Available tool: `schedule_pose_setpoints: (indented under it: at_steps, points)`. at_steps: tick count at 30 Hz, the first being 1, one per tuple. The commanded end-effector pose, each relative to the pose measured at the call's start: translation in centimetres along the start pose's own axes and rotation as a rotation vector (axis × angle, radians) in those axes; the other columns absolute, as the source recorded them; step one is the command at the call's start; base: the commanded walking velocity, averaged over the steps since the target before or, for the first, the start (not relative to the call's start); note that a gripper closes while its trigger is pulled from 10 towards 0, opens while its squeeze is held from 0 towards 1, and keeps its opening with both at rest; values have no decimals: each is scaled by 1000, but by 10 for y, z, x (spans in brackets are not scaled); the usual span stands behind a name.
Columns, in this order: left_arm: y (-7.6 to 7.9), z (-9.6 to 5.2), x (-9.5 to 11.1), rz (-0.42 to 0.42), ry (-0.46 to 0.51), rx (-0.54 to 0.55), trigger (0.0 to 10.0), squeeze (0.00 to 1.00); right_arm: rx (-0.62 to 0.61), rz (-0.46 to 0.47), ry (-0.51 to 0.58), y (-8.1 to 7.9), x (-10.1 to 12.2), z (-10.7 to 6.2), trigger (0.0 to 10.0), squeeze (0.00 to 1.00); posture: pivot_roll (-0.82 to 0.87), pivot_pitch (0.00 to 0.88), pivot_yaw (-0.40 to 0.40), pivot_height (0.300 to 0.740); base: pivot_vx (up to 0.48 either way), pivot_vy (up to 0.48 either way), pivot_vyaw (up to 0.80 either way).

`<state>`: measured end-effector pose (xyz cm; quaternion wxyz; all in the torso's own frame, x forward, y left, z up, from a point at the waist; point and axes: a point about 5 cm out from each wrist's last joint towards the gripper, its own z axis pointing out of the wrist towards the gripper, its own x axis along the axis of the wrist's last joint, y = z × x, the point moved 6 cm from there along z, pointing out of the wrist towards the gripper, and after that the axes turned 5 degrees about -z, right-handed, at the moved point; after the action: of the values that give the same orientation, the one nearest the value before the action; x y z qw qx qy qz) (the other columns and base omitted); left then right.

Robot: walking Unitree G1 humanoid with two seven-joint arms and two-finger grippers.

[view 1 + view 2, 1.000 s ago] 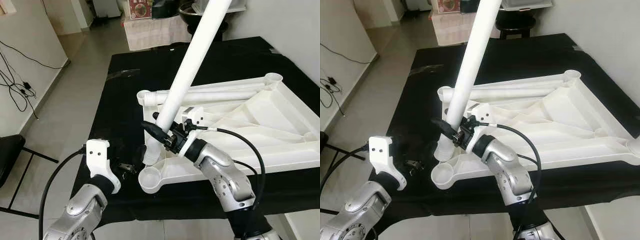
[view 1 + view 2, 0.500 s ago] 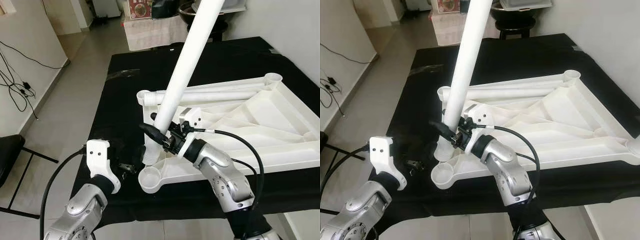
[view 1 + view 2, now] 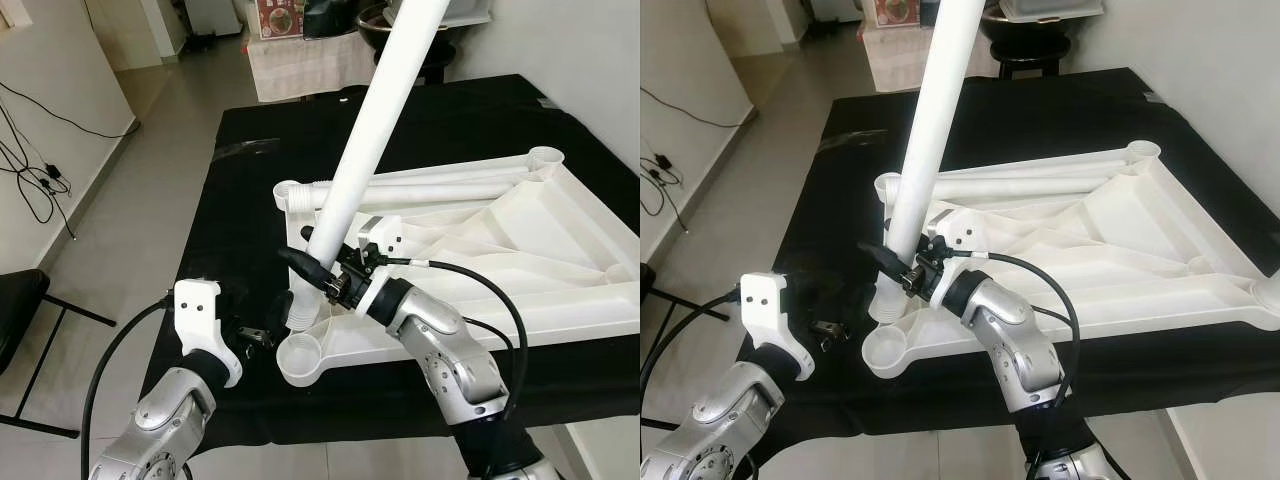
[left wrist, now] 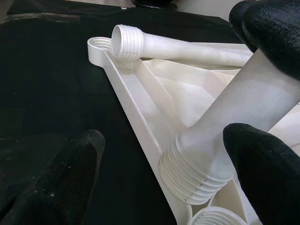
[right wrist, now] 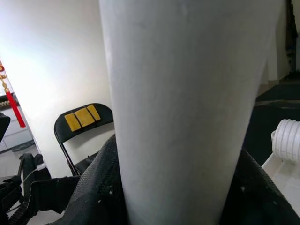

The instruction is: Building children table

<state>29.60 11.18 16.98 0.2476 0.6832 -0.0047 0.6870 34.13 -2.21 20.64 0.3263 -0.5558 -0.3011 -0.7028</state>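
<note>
One white tabletop point(image 3: 520, 240), lying upside down on one black-covered table point(image 3: 250, 200). Three white legs: one leg point(image 3: 370, 150) is standing steeply tilted, its threaded end point(image 4: 194, 176) pointing down beside the near corner socket point(image 3: 300, 358), its long axis rising up and away to the right; the other two legs are lying flat along the tabletop's far edge, their threaded ends toward the left corner. The right gripper point(image 3: 318, 262) is clamping the tilted leg low on its shaft. The left gripper point(image 3: 255, 337) is hovering near the corner socket, its fingers point(image 4: 51, 183) spread wide, grasping nothing.
</note>
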Motion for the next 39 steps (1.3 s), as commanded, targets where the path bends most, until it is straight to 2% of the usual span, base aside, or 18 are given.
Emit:
schedule_pose_setpoints:
  at_steps: [1,19,27,28,29,30,32,33,37,39]
  points:
    - [-6,-1,-5,-1,-12,25,10000,0,21,20,-71,-7,-20,0,10000,0,-33,117,63,740,0,0,0]
    - [-6,0,-4,1,-7,25,10000,0,30,9,-73,-8,-20,1,10000,0,-36,111,59,740,0,0,0]
    - [3,-2,-4,49,-25,-17,10000,0,54,7,-66,-10,-17,0,10000,0,-37,116,57,740,0,0,0]
    - [7,-3,-5,59,-32,-36,10000,0,68,4,-64,-11,-16,0,10000,0,-37,116,57,740,0,0,0]
    - [22,-8,-6,65,-59,-117,10000,0,166,-5,-58,-22,-8,-1,10000,0,-33,121,57,740,0,0,0]
    - [28,-10,-6,61,-69,-147,10000,0,211,-5,-55,-27,-4,-2,10000,0,-33,121,57,740,0,0,0]
    - [31,-12,-6,58,-75,-165,10000,0,239,-4,-53,-30,-2,-3,10000,0,-33,121,57,740,0,0,0]
    - [35,-16,-7,56,-87,-190,10000,0,295,-22,-53,-35,4,-4,10000,0,-29,125,60,740,0,0,0]
    - [38,-18,-8,57,-94,-204,10000,0,330,-36,-54,-38,8,-5,10000,0,-29,125,60,740,0,0,0]
    - [41,-26,-10,58,-114,-222,10000,0,471,-104,-84,-52,14,-10,10000,0,-19,130,62,740,0,0,0]
